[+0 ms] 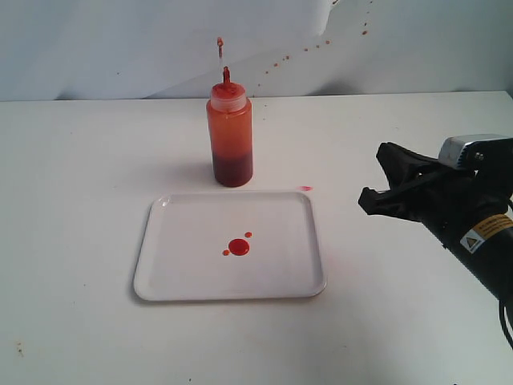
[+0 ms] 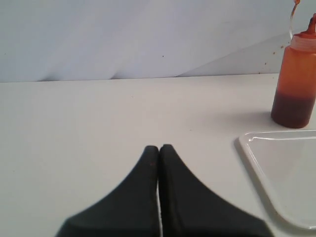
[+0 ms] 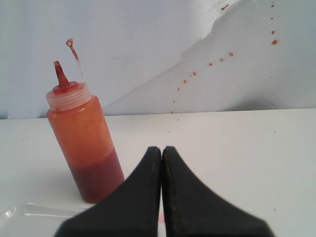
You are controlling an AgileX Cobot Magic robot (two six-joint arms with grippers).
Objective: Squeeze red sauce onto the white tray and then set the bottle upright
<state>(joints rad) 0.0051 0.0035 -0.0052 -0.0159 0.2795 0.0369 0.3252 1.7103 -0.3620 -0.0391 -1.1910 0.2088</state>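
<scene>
The bottle stands upright on the table just behind the white tray, its pointed nozzle up and the thin tethered cap sticking above it. Dark red sauce fills its lower part. A round blob of red sauce with two tiny drops lies near the tray's middle. My right gripper hangs shut and empty to the right of the tray, apart from the bottle. Its own view shows the right gripper with jaws pressed together. My left gripper is also shut and empty, with the bottle and tray off to one side.
A grey backdrop dotted with red specks rises behind the white table. A small pink smear marks the table by the tray's far right corner. The left arm does not show in the exterior view.
</scene>
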